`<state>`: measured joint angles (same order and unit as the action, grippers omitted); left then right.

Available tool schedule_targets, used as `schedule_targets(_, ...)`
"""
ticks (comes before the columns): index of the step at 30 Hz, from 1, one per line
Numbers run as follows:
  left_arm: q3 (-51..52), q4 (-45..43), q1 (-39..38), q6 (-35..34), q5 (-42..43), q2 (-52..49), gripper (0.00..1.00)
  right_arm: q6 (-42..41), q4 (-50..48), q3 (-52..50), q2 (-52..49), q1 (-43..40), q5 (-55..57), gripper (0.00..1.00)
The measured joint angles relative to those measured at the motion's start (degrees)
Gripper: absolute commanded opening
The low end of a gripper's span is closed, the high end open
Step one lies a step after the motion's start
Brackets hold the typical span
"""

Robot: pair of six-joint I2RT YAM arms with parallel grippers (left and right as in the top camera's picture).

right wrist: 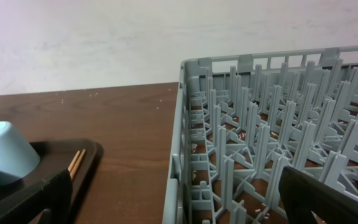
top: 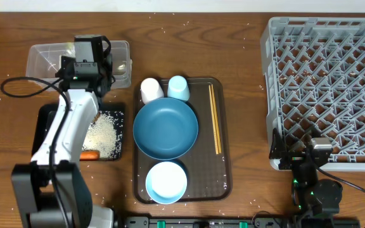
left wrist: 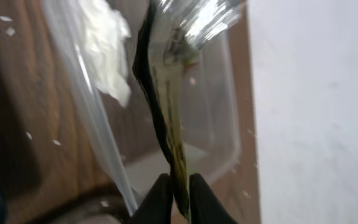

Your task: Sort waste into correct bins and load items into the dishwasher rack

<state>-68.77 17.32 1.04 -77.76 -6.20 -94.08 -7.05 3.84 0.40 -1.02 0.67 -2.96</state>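
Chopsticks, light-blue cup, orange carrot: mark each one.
wooden chopsticks (top: 215, 120), overhead view, middle of the pair's length.
light-blue cup (top: 179, 88), overhead view, centre of its round outline.
orange carrot (top: 90, 155), overhead view, middle of its visible part.

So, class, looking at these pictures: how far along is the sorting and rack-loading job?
Done: rice and carrot lie in the black tray; tissue is in the clear tub. In hand: the left hand pinches the packet over that tub. Left: dish, bowl, white cup, blue cup and chopsticks sit on the brown tray; the rack holds no dishes.
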Motion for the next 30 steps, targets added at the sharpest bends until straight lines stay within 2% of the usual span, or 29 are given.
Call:
schedule_targets(1,0.0,-0.1,0.3,0.1,0.0,-0.5,0.24,0.0,0.0,0.0,0.0,0.0,0.0,0.99)
schedule_targets(2,0.0,-0.3,0.8,0.3,0.0,-1.0,0.38,0.0,0.0,0.0,0.0,0.0,0.0,0.99)
schedule_targets(3,0.0,-0.7,1.2,0.5,0.0,-1.5,0.48,0.0,0.0,0.0,0.0,0.0,0.0,0.99)
schedule_targets(5,0.0,-1.2,2.1,0.7,0.0,-2.3,0.61,0.0,0.0,0.0,0.0,0.0,0.0,0.99)
schedule_targets(7,0.0,-1.2,2.7,1.9,0.3,-2.8,0.79,0.0,0.0,0.0,0.0,0.0,0.0,0.99)
schedule_targets(8,0.0,-1.2,3.0,2.8,0.6,-2.9,0.84,0.0,0.0,0.0,0.0,0.0,0.0,0.99)
schedule_targets(14,0.0,-0.7,3.1,7.8,5.9,-2.2,0.93,0.0,0.0,0.0,0.0,0.0,0.0,0.99)
schedule_targets(20,0.0,4.7,3.0,10.0,12.2,6.0,0.93,0.0,0.0,0.0,0.0,0.0,0.0,0.99)
schedule_targets(26,0.1,17.9,4.6,13.9,13.5,21.3,0.93,0.0,0.0,0.0,0.0,0.0,0.0,0.99)
schedule_targets(29,0.0,26.7,7.5,16.1,10.4,27.9,0.93,0.0,0.0,0.0,0.0,0.0,0.0,0.99)
schedule_targets(30,0.0,30.9,9.0,16.6,8.6,30.1,0.99,0.0,0.0,0.0,0.0,0.0,0.0,0.99)
